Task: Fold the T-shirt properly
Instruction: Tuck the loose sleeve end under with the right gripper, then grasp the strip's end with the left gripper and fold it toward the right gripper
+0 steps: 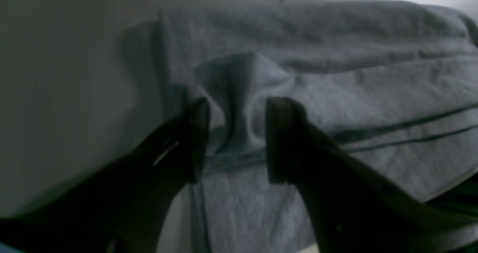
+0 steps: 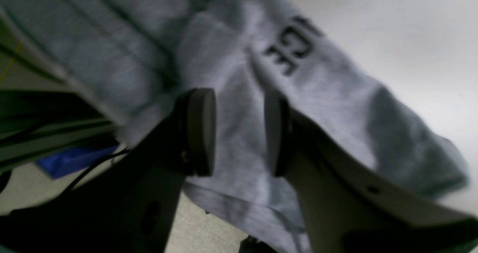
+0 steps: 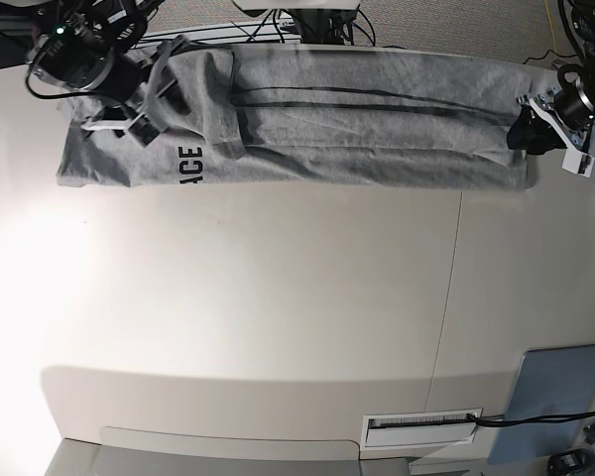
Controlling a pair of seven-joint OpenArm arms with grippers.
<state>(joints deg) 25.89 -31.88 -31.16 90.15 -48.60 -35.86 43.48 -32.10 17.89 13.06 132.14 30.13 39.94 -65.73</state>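
Your T-shirt [image 3: 307, 119], folded into a long band along the table's [image 3: 278, 327] far edge, long axis left-right, lettering toward the right claw [image 2: 239, 131], both claws spread, left claw [image 1: 237, 139] astride a raised fabric fold.

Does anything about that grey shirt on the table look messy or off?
Slightly. The T-shirt lies folded into a long strip, but a small peak of cloth stands up between the left hand's open fingers, and its lettering is partly hidden.
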